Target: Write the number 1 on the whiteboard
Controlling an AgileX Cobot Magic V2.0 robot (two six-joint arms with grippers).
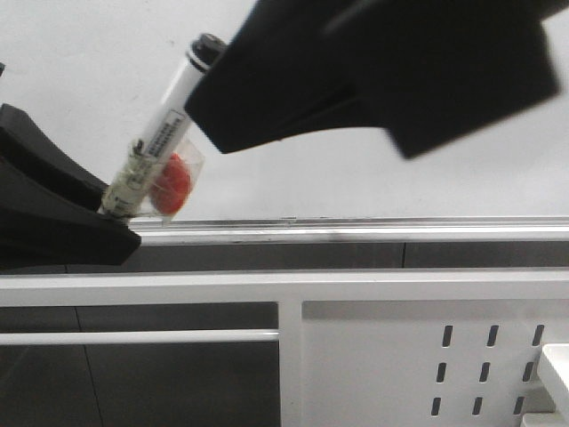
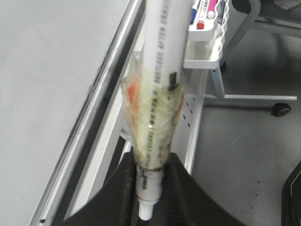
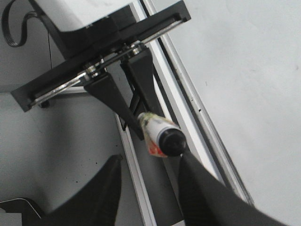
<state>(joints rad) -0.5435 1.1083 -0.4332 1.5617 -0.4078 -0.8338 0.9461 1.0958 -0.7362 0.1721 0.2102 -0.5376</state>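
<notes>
My left gripper (image 1: 114, 221) (image 2: 149, 188) is shut on the lower end of a white marker pen (image 1: 169, 116) (image 2: 162, 52). The pen is wrapped in clear tape with a red patch (image 1: 173, 185) and tilts up to the right. Its black cap (image 1: 206, 46) (image 3: 171, 141) points at my right gripper (image 1: 222, 116) (image 3: 150, 157). That gripper is open, the cap sitting between its fingers and close to one finger (image 3: 197, 183). The glossy whiteboard (image 1: 356, 178) (image 3: 249, 70) stands behind, with its silver rail (image 1: 356, 231) below. The number 1 is out of view.
A white perforated metal panel (image 1: 427, 356) and white frame bars (image 1: 178, 289) lie below the rail. A white plastic tray (image 2: 207, 52) with coloured markers hangs beside the frame. A chair caster (image 2: 281, 109) rests on the grey floor.
</notes>
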